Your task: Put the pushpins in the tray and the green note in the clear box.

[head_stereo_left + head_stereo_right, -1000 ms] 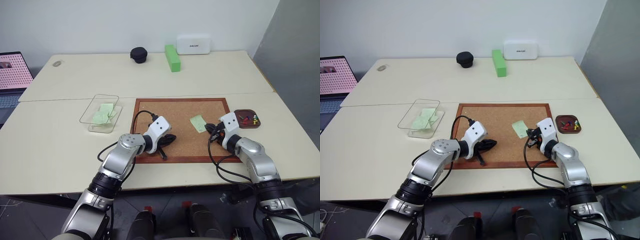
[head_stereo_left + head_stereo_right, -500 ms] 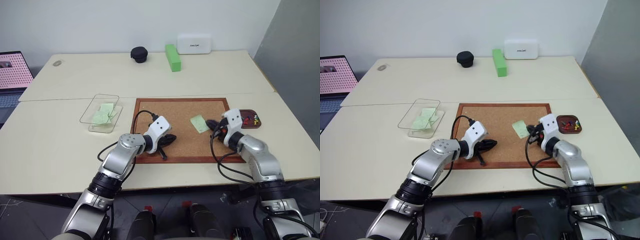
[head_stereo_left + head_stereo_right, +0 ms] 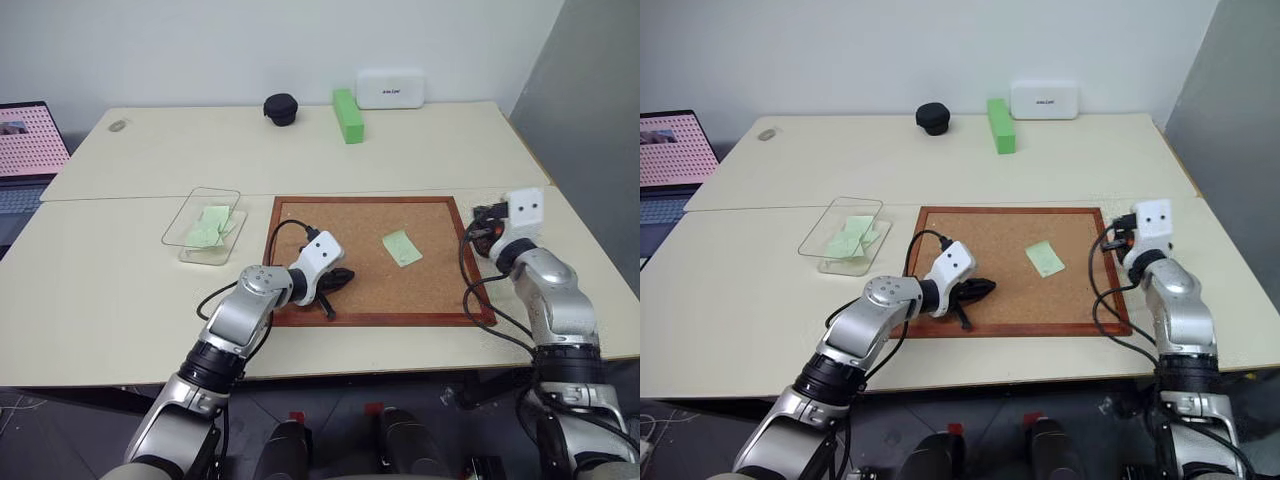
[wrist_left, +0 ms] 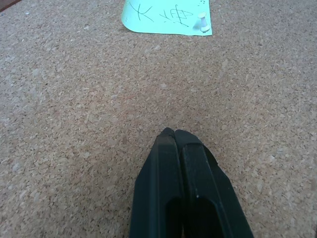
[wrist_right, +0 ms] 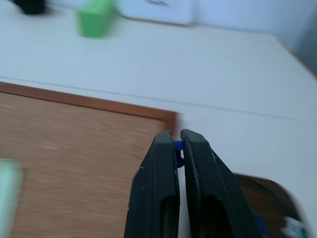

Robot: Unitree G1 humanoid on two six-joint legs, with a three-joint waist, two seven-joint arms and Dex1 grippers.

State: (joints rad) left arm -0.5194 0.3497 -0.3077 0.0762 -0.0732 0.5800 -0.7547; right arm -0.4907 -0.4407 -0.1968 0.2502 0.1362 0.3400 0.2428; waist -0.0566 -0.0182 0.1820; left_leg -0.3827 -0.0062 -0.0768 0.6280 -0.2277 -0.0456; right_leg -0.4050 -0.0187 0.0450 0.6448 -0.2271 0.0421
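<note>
1. The right gripper hangs above the table's right part, its jaws pinched on a small blue pushpin; the dark red-brown tray lies just below it, beside the corkboard's right frame.
2. The left gripper rests low over the corkboard's near left part, jaws pressed together with nothing between them.
3. The green note lies on the cork right of centre, a white pin in one corner.
4. The clear box, left of the board, holds green slips.
</note>
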